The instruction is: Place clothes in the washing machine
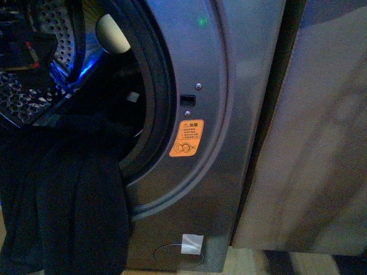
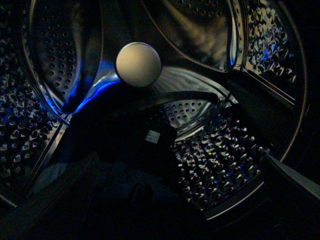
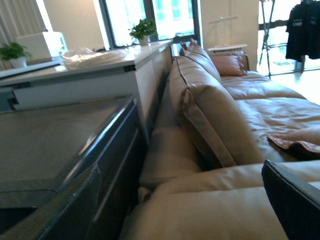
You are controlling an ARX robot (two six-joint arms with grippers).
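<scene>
The grey washing machine (image 1: pixel 218 86) fills the front view, its round porthole open at the left beside an orange sticker (image 1: pixel 186 138). The dark clothes (image 1: pixel 69 200) hang out of the porthole over the black gasket (image 1: pixel 157 114) and drape down the front. In the left wrist view, another part of the clothes (image 2: pixel 130 160), with a small white tag, lies on the floor of the perforated steel drum (image 2: pixel 215 150). My left gripper (image 2: pixel 180 200) is inside the drum just above this fabric, open and holding nothing. My right gripper (image 3: pixel 180 210) is open and empty, over a beige sofa, away from the machine.
A beige panel (image 1: pixel 321 143) stands right of the machine. A pale round knob (image 2: pixel 138 64) sits at the drum's back. In the right wrist view a beige leather sofa (image 3: pixel 215 115) runs beside a grey flat top (image 3: pixel 50 140), with a white counter (image 3: pixel 100 65) and plants behind.
</scene>
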